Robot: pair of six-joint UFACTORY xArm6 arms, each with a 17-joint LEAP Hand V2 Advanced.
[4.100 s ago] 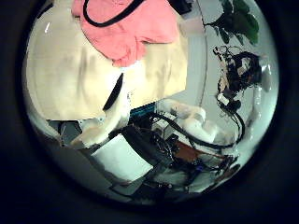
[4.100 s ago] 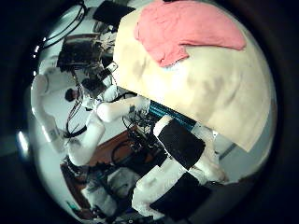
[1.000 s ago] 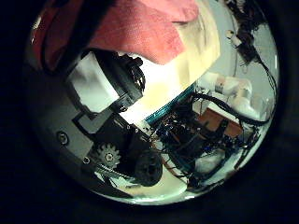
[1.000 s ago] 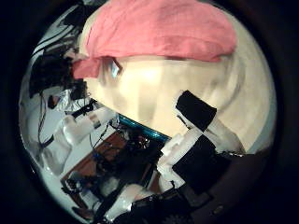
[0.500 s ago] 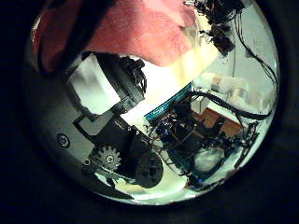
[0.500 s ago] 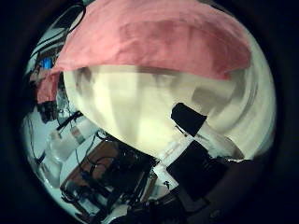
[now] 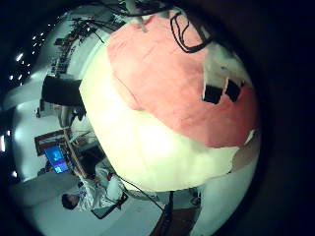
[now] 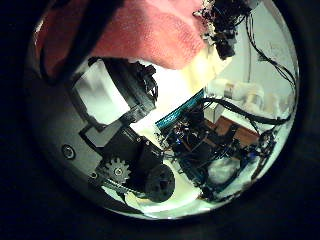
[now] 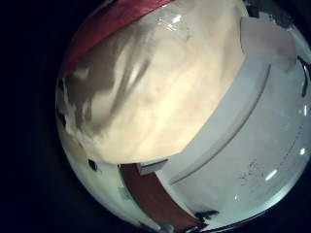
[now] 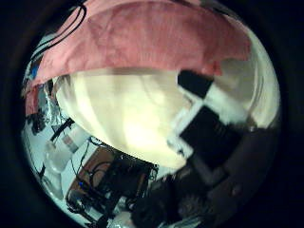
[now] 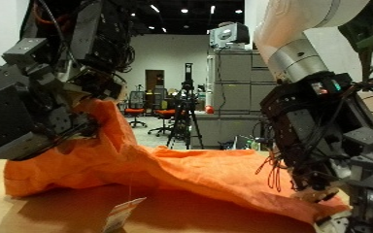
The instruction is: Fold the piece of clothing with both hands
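Clothing (image 11: 174, 170), orange, lies crumpled on the table (image 11: 31, 209). Left hand (image 11: 45, 97) appears to pinch one raised edge; right hand (image 11: 329, 146) rests at the opposite end, finger state indeterminate. Recommend lifting both edges evenly, keeping fabric taut before folding across.

One orange garment (image 11: 174, 170), one table (image 11: 57, 214), two hands (left (image 11: 38, 92), right (image 11: 329, 141))

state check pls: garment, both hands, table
Orange garment: spread on the table, one corner raised off it at the left hand, tag showing at the front edge.
Left hand: curled on that raised corner.
Right hand: down at the garment's other end, fingers not readable.
Table: carries the garment.
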